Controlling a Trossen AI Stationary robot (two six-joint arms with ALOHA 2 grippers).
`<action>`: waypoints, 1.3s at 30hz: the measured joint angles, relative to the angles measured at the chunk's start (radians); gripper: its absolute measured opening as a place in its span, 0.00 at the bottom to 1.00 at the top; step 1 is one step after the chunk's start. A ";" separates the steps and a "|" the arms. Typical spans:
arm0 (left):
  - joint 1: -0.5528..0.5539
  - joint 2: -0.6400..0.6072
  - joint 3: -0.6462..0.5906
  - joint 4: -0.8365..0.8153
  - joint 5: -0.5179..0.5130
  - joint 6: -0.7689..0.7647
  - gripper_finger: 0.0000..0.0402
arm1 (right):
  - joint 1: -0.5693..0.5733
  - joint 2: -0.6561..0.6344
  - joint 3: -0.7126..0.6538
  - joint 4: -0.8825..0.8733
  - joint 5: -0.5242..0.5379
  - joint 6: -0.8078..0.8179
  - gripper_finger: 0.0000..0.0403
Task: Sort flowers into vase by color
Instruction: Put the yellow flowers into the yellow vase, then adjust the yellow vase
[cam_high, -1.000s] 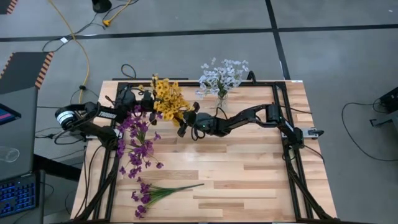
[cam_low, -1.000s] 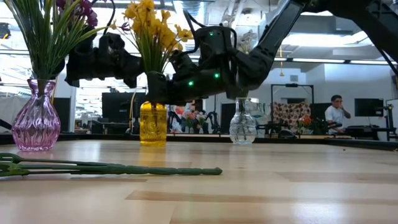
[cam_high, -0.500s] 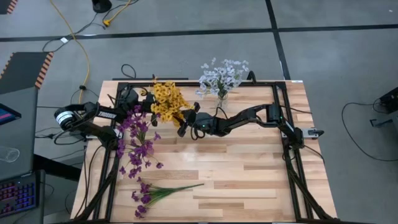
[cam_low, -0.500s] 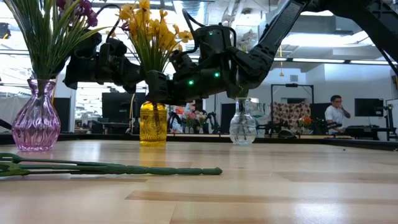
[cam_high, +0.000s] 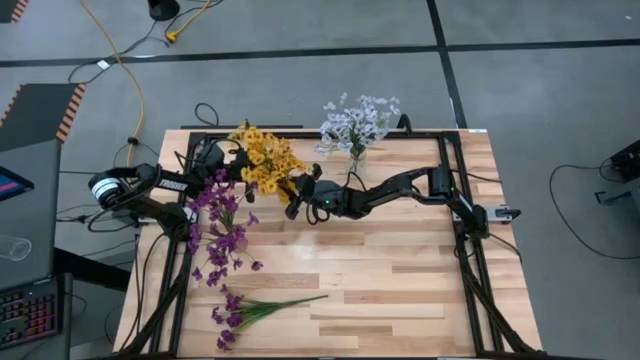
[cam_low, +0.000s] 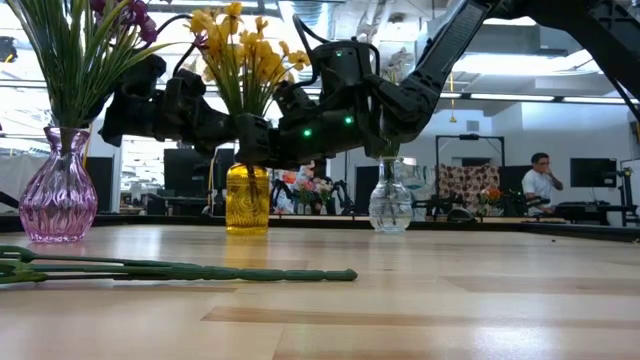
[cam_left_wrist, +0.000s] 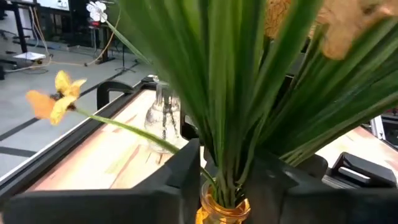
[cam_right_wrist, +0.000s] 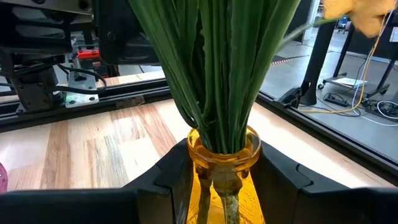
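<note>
Two grippers at your yellow vase (cam_low: 246, 198): right gripper (cam_right_wrist: 217, 180) clamps its neck, left gripper (cam_left_wrist: 227, 180) spread around the yellow flowers (cam_high: 265, 160), seated inside. Next, fetch the purple flowers (cam_high: 250, 310) lying loose on the table (cam_high: 400, 290).

Yellow flowers (cam_high: 265, 160) upright in amber vase (cam_low: 246, 199)

A yellow cable (cam_high: 128, 75) is trailing across the grey floor beyond the table (cam_high: 400, 280). A robot arm is by the table's left edge, near a keyboard (cam_high: 30, 312). A person (cam_low: 541, 181) is sitting in the room behind (far off).
</note>
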 joint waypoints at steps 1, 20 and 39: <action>0.000 0.000 0.000 0.000 0.001 0.000 0.26 | 0.000 0.000 0.000 -0.001 0.000 -0.001 0.42; 0.091 -0.017 0.000 0.017 0.137 -0.116 0.42 | 0.000 -0.001 0.001 -0.004 0.000 -0.007 0.42; 0.235 -0.218 0.001 -0.211 0.198 -0.043 0.42 | 0.000 -0.001 0.001 -0.011 0.000 -0.008 0.50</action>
